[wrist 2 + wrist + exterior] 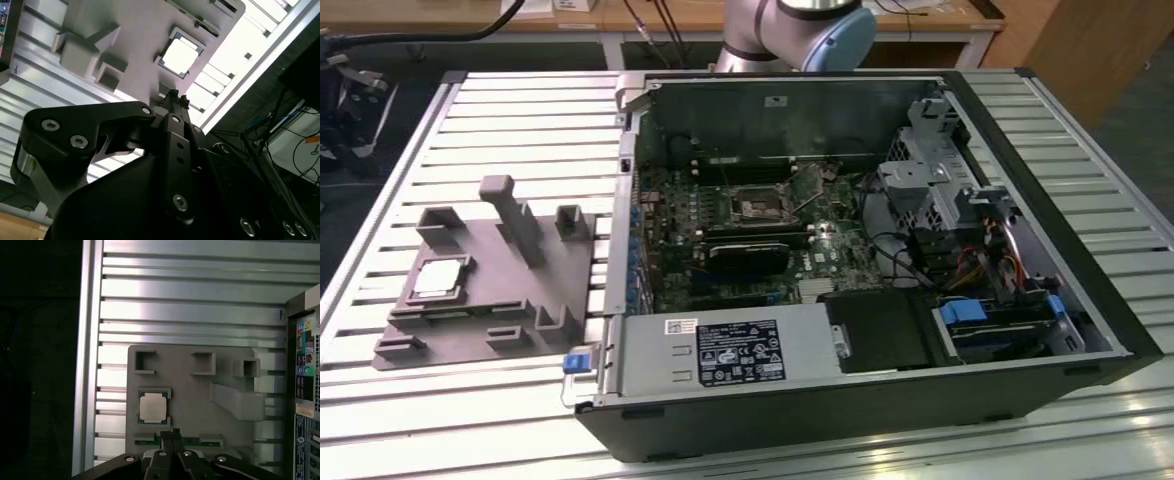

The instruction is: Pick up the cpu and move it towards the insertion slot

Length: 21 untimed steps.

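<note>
Big bench point(520, 100) carries open computer case point(787, 420), and grey holder point(480, 310) near bench edge on exterior view's left. High over holder: gripper point(173, 432), fingers point(169, 440) clenched, empty. Inside case, on board point(670, 262): insertion slot point(758, 207). Small cpu point(153, 407) lies flat in holder. Best: open fingers, line up square, pinch cpu sides gently.

Light comes from overhead, bright and even in the exterior view, and the slatted metal table point(520, 110) throws back pale streaks. Inside the computer case point(854, 415) it is dim and shadowed. In the second wrist view, glare bleaches the cpu point(179, 55) and nearby slats white behind the dark, unlit gripper point(174, 94). In the first wrist view, the floor point(35, 365) beyond the table is nearly black.
</note>
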Each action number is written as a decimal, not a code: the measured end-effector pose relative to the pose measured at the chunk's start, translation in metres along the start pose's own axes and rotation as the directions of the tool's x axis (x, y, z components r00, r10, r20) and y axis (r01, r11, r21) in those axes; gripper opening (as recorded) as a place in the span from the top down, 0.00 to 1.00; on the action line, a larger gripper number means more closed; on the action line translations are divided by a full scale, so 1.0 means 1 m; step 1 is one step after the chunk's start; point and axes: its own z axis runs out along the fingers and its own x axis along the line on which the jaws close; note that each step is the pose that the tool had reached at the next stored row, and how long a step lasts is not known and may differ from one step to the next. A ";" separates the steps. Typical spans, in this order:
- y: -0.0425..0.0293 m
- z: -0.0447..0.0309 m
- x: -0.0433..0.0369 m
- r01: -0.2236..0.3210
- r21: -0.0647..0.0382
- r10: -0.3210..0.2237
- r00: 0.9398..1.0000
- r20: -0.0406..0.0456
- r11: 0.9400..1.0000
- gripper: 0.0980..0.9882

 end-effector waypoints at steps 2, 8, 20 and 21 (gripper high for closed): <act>0.0001 0.0012 0.0056 0.000 0.000 0.000 1.000 0.000 1.000 0.99; -0.0003 0.0061 0.0114 0.000 0.004 0.000 1.000 -0.003 1.000 0.85; -0.0028 0.0281 0.0116 0.001 0.000 -0.001 1.000 -0.003 1.000 0.32; -0.0029 0.0299 0.0116 0.001 0.000 -0.001 1.000 -0.003 1.000 0.32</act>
